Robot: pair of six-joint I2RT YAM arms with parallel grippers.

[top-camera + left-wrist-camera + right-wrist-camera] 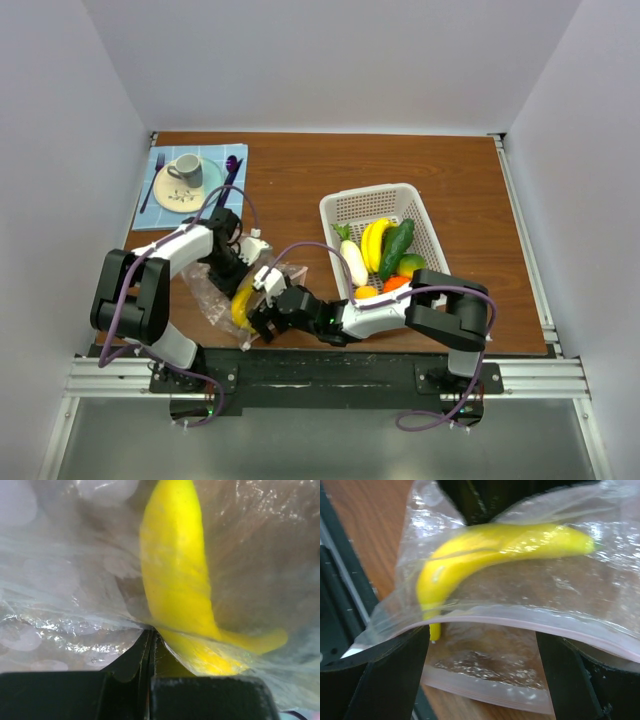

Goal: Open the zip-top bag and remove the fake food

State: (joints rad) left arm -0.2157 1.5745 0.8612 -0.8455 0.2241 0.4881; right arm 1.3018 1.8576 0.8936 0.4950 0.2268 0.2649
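Tabletop (300, 170): bag (545, 590) perhaps within right gripper (480, 640)

The bag (530, 595) is clear, crinkly plastic, and my left gripper (151, 635) pinches it. Its pink zip strips are parted, so the mouth gapes. One yellow banana (485, 550) lies crosswise inside. The other food (378, 255) lies heaped in the basket (340, 205).

walls (330, 60): plain white, at 9, 12 and 3 o'clock | surface (290, 180): brown wood | rail (540, 378): metal, 6 o'clock | floor (330, 440): grey
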